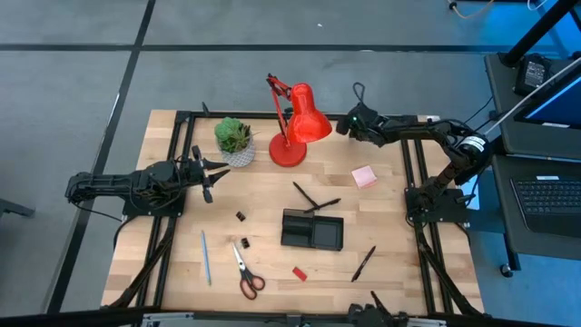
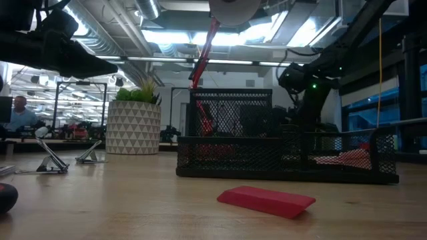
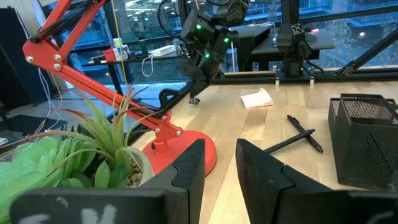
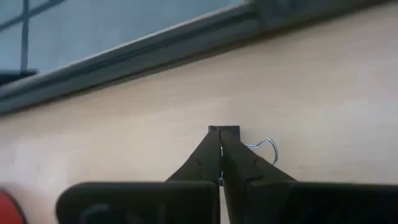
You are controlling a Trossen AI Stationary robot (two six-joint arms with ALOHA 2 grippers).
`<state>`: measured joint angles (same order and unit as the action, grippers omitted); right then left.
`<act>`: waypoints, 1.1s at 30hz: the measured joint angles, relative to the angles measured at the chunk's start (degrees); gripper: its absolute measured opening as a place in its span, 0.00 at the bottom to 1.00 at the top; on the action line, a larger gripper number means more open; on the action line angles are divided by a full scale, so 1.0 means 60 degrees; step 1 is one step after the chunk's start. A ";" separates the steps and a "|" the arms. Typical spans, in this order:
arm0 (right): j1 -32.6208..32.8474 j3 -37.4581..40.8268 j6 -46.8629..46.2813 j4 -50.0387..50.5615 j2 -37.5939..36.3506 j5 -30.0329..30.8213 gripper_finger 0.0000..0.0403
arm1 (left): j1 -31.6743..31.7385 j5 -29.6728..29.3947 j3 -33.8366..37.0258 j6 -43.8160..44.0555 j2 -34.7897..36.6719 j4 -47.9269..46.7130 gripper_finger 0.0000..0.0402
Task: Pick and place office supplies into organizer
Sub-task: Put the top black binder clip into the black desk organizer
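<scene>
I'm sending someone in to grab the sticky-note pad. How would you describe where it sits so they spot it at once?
Start at the red desk lamp at the table's far edge. Toward the right arm's side of its base, on bare wood, lies the pink sticky-note pad, farther back than the black organizer. It is the only pale pink, flat square; the nearby pens are thin and black.

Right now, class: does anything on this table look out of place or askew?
Nothing is spilled or damaged. Supplies lie loose around the organizer: scissors, blue pen, red block. Two black pens lie crossed behind it. The right pincer is shut on a wire-handled clip.
</scene>
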<state>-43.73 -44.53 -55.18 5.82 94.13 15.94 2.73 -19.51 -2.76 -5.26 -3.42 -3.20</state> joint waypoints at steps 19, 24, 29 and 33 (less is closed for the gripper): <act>0.0211 -0.0007 0.3839 -0.0137 -0.0007 0.0044 0.00 | -0.0001 0.0000 0.0000 0.0000 0.0000 0.0000 0.21; 0.0275 -0.0007 0.5125 -0.0232 -0.0011 -0.0515 0.00 | -0.0002 -0.0001 -0.0001 0.0000 0.0000 0.0000 0.21; 0.0475 -0.0015 0.6673 -0.0426 -0.0018 -0.1932 0.00 | 0.0002 0.0000 0.0000 0.0000 0.0000 0.0000 0.21; 0.0775 -0.0046 0.7623 -0.0381 -0.0018 -0.2266 0.00 | 0.0001 0.0000 -0.0003 0.0000 0.0000 0.0000 0.21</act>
<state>-39.08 -44.81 -9.44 3.54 94.02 2.35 2.74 -19.51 -2.78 -5.26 -3.42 -3.20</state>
